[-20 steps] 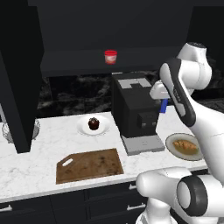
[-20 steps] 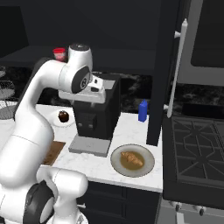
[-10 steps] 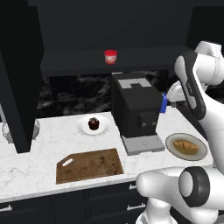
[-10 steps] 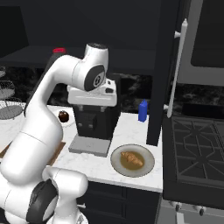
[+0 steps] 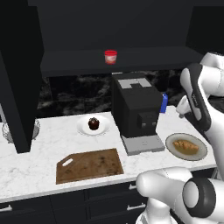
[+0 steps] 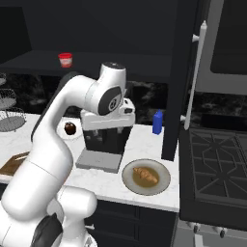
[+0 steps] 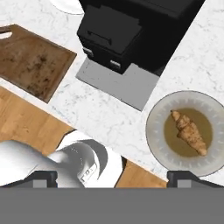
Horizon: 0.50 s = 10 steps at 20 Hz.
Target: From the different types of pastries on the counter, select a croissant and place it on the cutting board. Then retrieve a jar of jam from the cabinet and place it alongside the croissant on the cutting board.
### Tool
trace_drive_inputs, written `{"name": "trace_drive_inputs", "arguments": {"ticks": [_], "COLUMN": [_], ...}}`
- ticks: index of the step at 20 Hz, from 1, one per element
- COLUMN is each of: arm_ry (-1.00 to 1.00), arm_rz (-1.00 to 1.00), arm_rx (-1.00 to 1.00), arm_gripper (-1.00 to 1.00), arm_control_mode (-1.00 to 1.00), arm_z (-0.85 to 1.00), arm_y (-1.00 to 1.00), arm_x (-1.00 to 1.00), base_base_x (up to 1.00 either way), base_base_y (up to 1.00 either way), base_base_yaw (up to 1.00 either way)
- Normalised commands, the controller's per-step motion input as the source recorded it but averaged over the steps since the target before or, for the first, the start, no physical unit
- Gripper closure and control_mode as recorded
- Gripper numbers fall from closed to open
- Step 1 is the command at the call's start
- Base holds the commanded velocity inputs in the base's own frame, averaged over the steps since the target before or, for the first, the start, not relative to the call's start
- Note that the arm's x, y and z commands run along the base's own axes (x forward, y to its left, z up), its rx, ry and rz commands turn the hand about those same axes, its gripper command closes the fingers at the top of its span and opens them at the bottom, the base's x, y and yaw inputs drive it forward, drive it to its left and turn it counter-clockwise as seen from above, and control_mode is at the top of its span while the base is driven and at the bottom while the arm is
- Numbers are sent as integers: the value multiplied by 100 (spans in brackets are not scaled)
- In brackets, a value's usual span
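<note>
Arm swung right toward croissant [image 7: 189, 132]; pincer [image 7: 111, 177] apart, empty. Cutting board [image 5: 89, 165] bare; jam jar [image 5: 110, 56] shelved.

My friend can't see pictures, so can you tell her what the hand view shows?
Looking down from above: a golden croissant lies on a grey plate on the white marble counter. Beside it stands a black coffee machine, and farther along lies a brown cutting board.
</note>
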Motion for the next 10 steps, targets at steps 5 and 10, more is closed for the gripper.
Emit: {"name": "trace_drive_inputs", "arguments": {"ticks": [5,10], "arm_ry": [-10,-1], "arm_rz": [27,15], "arm_rx": [0,0], "arm_gripper": [-100,-100], "arm_control_mode": [-100,-100], "arm_z": [-25,-43], "arm_y": [-29,-19], "arm_x": [-43,-3], "base_base_x": [0,0], "base_base_y": [0,0], "base_base_yaw": [0,0]}}
